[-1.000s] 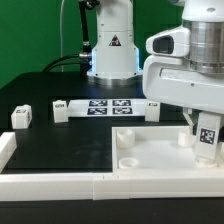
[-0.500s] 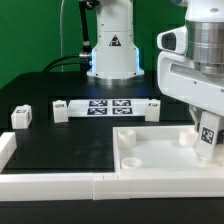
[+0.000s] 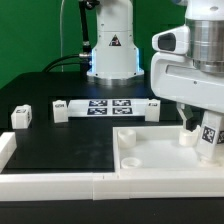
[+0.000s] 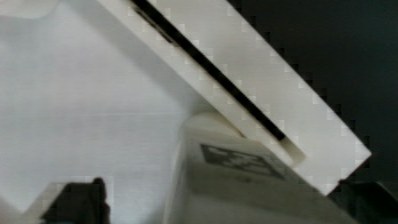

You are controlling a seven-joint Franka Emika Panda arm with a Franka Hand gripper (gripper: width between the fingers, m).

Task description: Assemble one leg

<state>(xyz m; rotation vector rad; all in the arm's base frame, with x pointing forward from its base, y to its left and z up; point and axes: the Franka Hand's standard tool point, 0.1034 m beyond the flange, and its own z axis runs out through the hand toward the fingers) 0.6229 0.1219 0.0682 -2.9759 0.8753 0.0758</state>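
My gripper (image 3: 207, 140) is at the exterior view's right, open around a small white leg (image 3: 211, 133) with a black-and-white tag. The leg stands upright on the near right corner of the large white panel (image 3: 160, 165), beside a round recess (image 3: 187, 138). In the wrist view the leg (image 4: 240, 170) sits between my dark fingers (image 4: 71, 202), with the panel's surface (image 4: 89, 110) and its raised rim (image 4: 231, 75) beneath. A second tagged leg (image 3: 22, 117) lies on the black table at the exterior view's left.
The marker board (image 3: 105, 107) lies on the table behind the panel, with a small white block (image 3: 60, 109) at its left end. A white rail (image 3: 50, 183) runs along the table's front edge. The robot base (image 3: 112, 45) stands at the back.
The hand swung slightly to the exterior view's right, then back left. The leg was let go on the panel's near right corner.
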